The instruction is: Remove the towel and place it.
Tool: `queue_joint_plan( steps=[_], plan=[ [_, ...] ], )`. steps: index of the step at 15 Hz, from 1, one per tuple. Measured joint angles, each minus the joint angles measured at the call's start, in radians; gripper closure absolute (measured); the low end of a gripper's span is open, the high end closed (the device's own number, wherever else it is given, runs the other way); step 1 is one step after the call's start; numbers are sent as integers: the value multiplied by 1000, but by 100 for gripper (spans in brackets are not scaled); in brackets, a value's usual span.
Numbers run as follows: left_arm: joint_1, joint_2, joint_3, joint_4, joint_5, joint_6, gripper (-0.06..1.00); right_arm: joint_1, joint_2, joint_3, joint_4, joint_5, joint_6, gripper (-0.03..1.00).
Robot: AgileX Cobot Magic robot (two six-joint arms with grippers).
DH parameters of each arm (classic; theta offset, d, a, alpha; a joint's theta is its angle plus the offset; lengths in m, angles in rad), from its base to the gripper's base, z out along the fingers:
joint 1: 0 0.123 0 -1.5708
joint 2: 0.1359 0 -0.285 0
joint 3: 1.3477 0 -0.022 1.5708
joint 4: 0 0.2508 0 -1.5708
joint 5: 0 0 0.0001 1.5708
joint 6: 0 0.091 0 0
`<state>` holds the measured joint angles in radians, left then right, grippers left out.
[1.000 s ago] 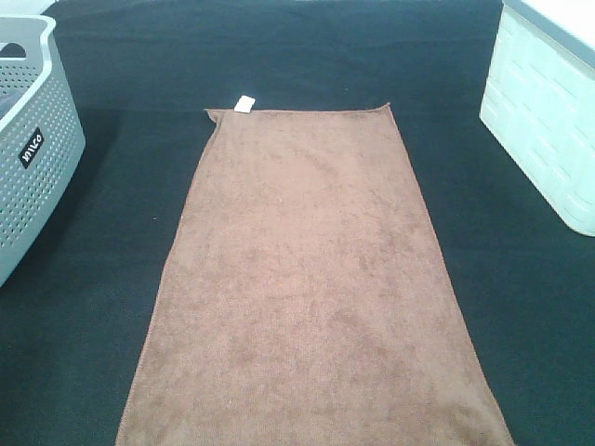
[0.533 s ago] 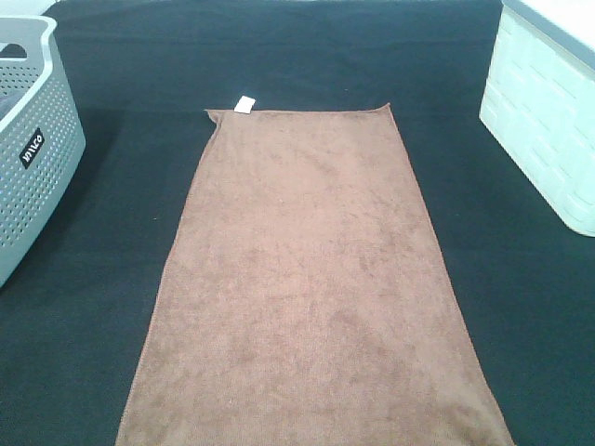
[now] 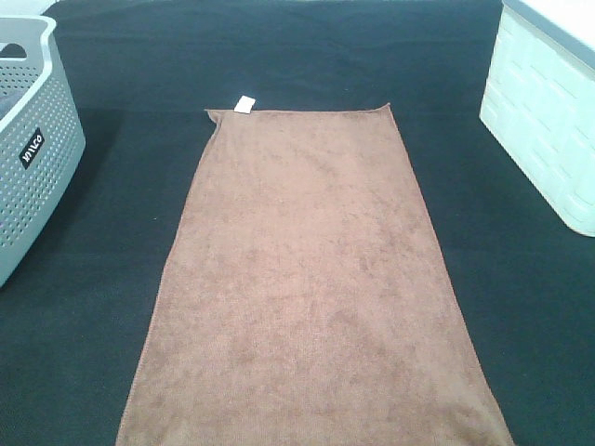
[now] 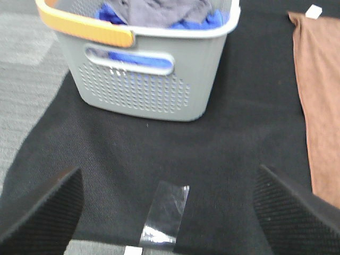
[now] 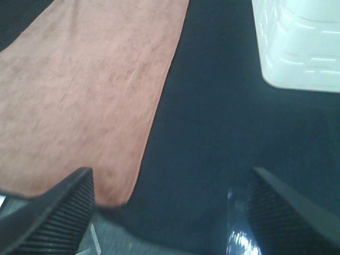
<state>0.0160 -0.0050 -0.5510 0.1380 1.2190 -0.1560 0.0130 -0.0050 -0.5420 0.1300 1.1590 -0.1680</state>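
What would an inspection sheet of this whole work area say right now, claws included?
Surface: black mat, with grey floor beyond its edge in the left wrist view.
Job's things: brown towel spread flat on the mat, white tag at a far corner.
Clutter: grey perforated basket on the left, holding blue and grey cloth; white bin on the right; strip of clear tape on the mat.
Grippers: left claw open, empty, over bare mat; right claw open, empty, beside the towel's near corner.
Cables: nothing seen.
Surroundings: nothing seen beyond the mat and floor.
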Motion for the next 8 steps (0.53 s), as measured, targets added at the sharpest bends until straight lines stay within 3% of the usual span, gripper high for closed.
queue_joint_plan(
  steps=[2, 5, 8],
  plan=[
    [0, -1, 10, -10, -38, 3, 13, 0, 0, 19, 0, -96, -3, 22],
    [0, -1, 41, -87, -138, 60, 13, 0, 0, 39, -19, -102, 30, 22],
    [0, -1, 53, -192, -164, 179, 13, 0, 0, 41, -71, -102, 120, 22]
  ],
)
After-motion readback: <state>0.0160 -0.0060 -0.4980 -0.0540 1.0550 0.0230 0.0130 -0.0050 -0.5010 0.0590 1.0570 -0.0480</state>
